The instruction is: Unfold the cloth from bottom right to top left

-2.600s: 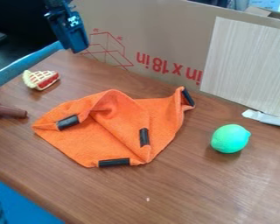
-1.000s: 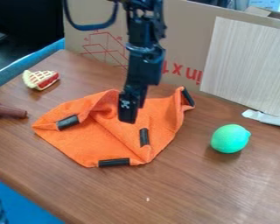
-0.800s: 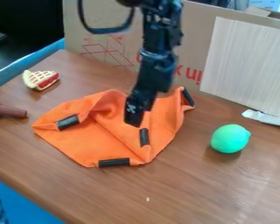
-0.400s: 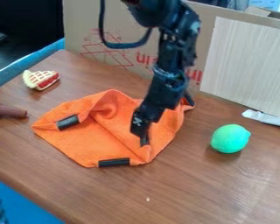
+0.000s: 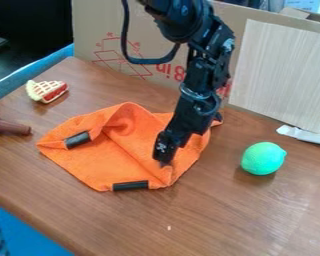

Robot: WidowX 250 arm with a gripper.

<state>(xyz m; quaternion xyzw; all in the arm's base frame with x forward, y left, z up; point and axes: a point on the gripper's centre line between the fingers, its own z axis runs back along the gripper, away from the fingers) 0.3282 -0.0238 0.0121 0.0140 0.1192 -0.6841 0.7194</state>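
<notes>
Spread out in front of me is a brown wooden table [image 5: 256, 215], and along its far side stands a cardboard box [image 5: 129, 25] with red print and a line drawing on it. A pale wood-grain panel [image 5: 283, 65] covers the right part of that box. The black robot arm [image 5: 196, 95] comes in from the top, with a dark cable looping off to its left, and slants down over the cloth.

The orange cloth [image 5: 109, 160] lies on the table, left of centre, rumpled, its far edge humped up and a crease running diagonally towards the near right corner. The gripper [image 5: 164, 161] is down at the flap beside that crease; from here I can't tell whether it's spread, pressed together or pinching any of the fabric.

Well apart to the right of the cloth sits a green toy lemon [image 5: 263, 158]. Over at the left edge there's a brown object [image 5: 9, 127], partly cut off, and beyond it a toy pie slice [image 5: 48, 91] with a lattice top. On the cloth itself I can make out a black strip [image 5: 130, 185] at the near edge and another black strip [image 5: 78, 140] towards the left corner.
</notes>
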